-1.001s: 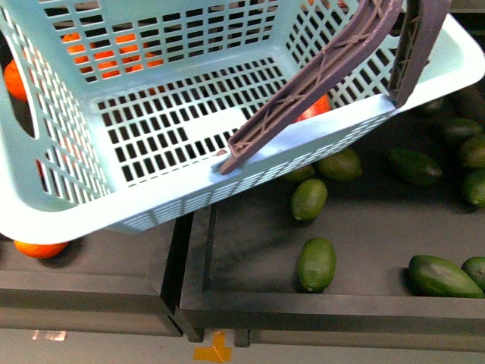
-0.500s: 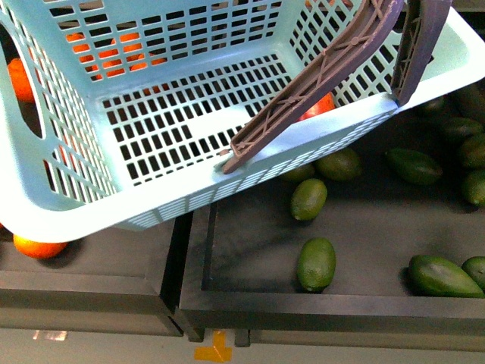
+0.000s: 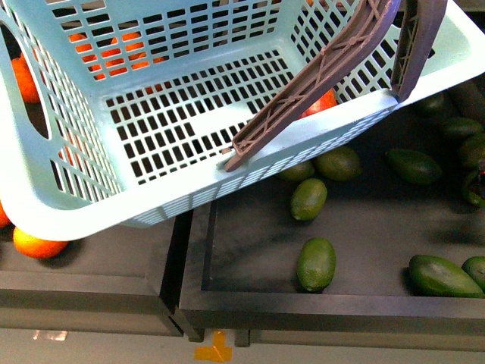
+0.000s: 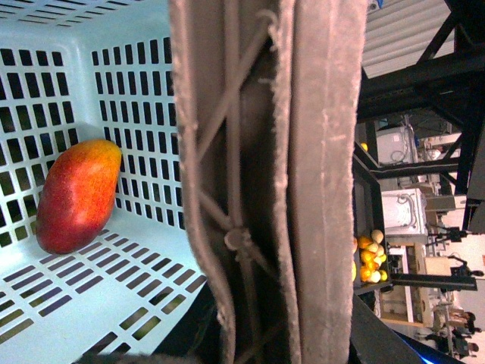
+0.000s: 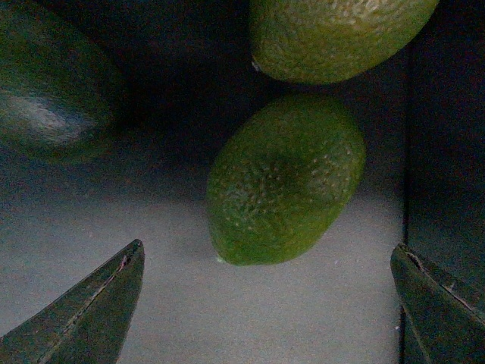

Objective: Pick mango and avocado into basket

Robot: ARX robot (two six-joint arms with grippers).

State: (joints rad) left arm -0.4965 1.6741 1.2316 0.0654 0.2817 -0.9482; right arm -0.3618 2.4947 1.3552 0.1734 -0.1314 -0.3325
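Observation:
My left gripper [image 4: 265, 341] is shut on the brown-grey handle [image 4: 303, 189] of the basket [image 3: 53, 205], holding it tilted above the trays. The red-orange mango [image 4: 76, 197] lies on the slotted floor inside; in the front view only a red patch [image 3: 322, 102] shows behind the handle. My right gripper [image 5: 267, 262] is open low over a dark tray floor. A green avocado [image 5: 284, 178] lies just ahead of its two fingertips [image 5: 114, 296], not touching them. More avocados [image 3: 309, 199] lie in the tray in the front view.
The avocado tray has a raised black rim [image 3: 303, 307] along its front. Oranges [image 3: 38, 244] lie in the left tray under the basket. Other green fruits [image 5: 333, 34] and a darker one [image 5: 53, 91] crowd round the avocado in the right wrist view.
The basket has swung a little, its right rim rising. A dark shape has come in at the right edge of the front view, over an avocado there.

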